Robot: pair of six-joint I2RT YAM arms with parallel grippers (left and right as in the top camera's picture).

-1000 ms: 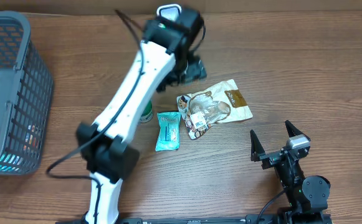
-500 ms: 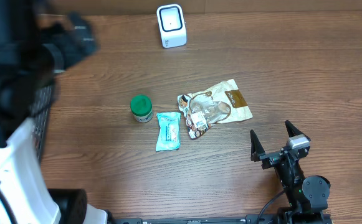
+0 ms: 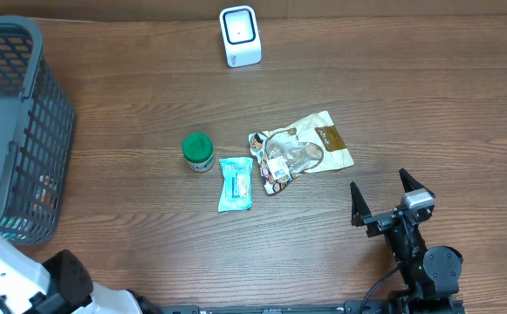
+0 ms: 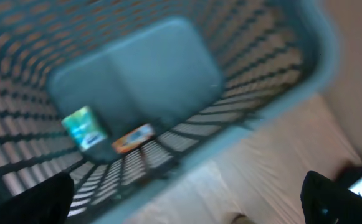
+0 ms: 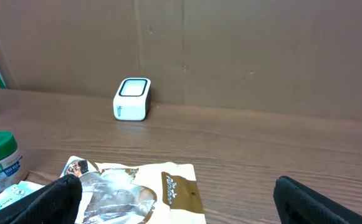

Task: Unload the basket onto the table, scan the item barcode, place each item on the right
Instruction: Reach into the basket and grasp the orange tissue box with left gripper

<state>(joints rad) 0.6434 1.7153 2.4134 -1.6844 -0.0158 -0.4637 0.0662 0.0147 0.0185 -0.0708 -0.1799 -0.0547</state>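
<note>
Items for scanning lie together near mid-bench, and none is held. A green-lidded jar (image 3: 198, 151) stands upright. A teal packet (image 3: 236, 183) lies flat just to the jar's right and slightly nearer the robot. A bag (image 3: 301, 153) lies flat just right of the packet; whether the two touch cannot be told. The scanner (image 3: 240, 35) stands upright at the far edge of the bench (image 3: 428, 87), well apart from the three items. A basket (image 3: 39, 52) sits at the left end of the bench. The left wrist view is blurred; it looks down into the basket and shows two small packs (image 4: 84, 127) lying on the basket floor. The left arm (image 3: 0, 270) shows only as a white link in the near-left corner of the overhead view, and the left jaws are outside that view. In the left wrist view their two fingers (image 4: 34, 199) appear at the lower corners, spread wide with nothing between them: open and empty, above the basket. The right arm (image 3: 428, 262) sits at the near-right edge of the bench. The right jaws are spread wide and empty, clear of every item, and point across the bag toward the scanner.
</note>
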